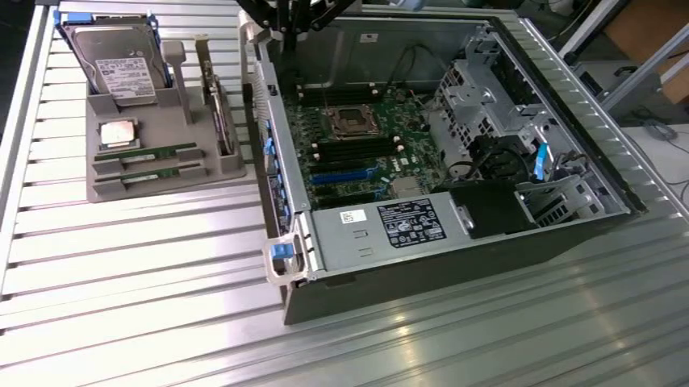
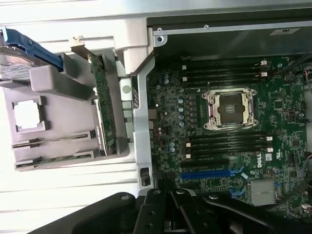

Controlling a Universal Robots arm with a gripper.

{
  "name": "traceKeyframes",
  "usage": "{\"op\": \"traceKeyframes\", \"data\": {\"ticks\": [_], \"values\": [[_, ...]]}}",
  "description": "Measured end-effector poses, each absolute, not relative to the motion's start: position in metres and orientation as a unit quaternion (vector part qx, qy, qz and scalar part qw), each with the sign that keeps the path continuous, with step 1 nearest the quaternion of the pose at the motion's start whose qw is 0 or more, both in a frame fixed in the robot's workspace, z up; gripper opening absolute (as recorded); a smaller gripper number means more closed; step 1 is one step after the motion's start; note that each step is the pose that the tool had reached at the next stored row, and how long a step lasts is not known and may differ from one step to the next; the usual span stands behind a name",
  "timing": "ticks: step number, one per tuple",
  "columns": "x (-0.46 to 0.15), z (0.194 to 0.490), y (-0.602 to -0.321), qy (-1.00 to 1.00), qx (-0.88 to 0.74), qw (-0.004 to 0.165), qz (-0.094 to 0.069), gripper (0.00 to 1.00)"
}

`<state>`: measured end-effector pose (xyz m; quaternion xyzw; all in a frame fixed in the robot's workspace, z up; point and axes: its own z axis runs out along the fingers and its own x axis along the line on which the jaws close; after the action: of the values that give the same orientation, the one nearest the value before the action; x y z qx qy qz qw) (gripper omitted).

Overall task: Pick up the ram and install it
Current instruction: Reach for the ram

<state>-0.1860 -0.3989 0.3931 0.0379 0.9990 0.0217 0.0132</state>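
Two thin green ram sticks [image 1: 145,151] are seen slotted side by side in a grey plastic holder [image 1: 108,189] at the exterior view's left, apart from the black gripper [image 2: 171,210], which is held over the open metal computer case [image 1: 453,278]; it is clenched on nothing.

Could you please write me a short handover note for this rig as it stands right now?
Gripper: above the open case, near its tray-side wall, carrying no ram.
Ram: one stick and its twin both sit in the tray.
Board: memory slots are empty.
Done: nothing that shows.
Left: the whole job, picking up a stick and seating it in a slot.
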Motion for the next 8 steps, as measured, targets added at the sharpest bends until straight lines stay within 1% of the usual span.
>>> {"op": "traceKeyframes", "data": {"ticks": [8], "values": [[-0.222,0.393,-0.399,0.999,0.038,0.013,0.022,0.1]]}}
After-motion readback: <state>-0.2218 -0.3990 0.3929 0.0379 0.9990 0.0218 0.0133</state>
